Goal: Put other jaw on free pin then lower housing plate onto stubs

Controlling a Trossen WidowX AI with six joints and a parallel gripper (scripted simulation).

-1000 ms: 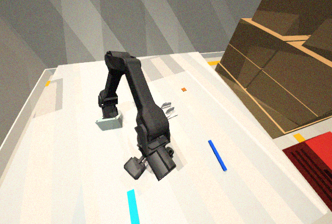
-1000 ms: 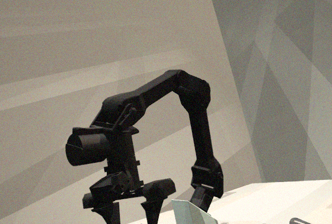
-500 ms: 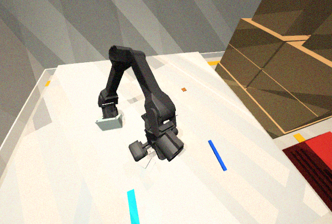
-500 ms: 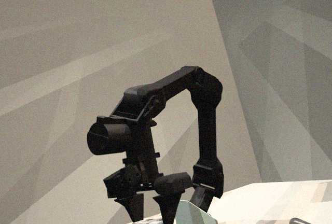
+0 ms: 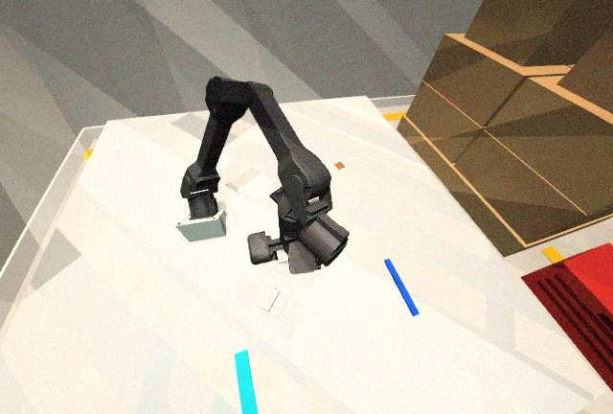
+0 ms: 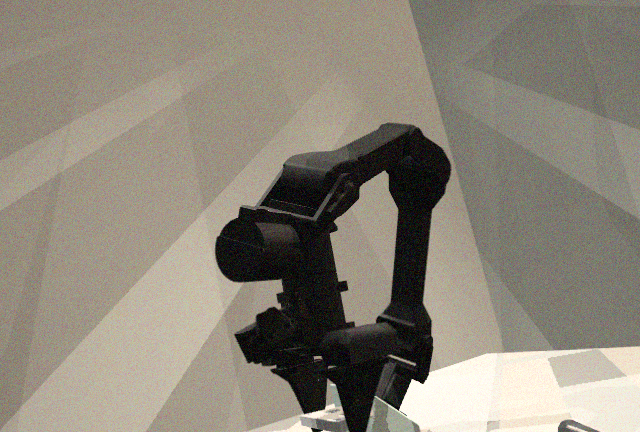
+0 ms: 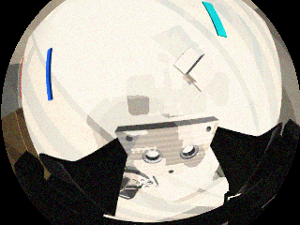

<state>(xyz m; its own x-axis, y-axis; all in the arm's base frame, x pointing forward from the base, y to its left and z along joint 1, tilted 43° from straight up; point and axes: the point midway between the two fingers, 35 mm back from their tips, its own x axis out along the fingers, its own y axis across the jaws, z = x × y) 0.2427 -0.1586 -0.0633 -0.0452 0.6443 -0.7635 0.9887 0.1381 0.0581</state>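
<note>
My gripper is shut on the pale housing plate, with one finger at each end of it. The plate has two round holes and hangs low over the table. In the wrist view the grey and white jaws show partly below the plate's left hole, beside the left finger. The plate and finger cover part of them. The pins and the meshing of the teeth cannot be made out. In the top view the arm hides the jaws.
A small white block lies on the table. A blue strip, a cyan strip and an orange square lie around. A pale box stands at the arm's base. Brown boxes stand beyond the table's right edge.
</note>
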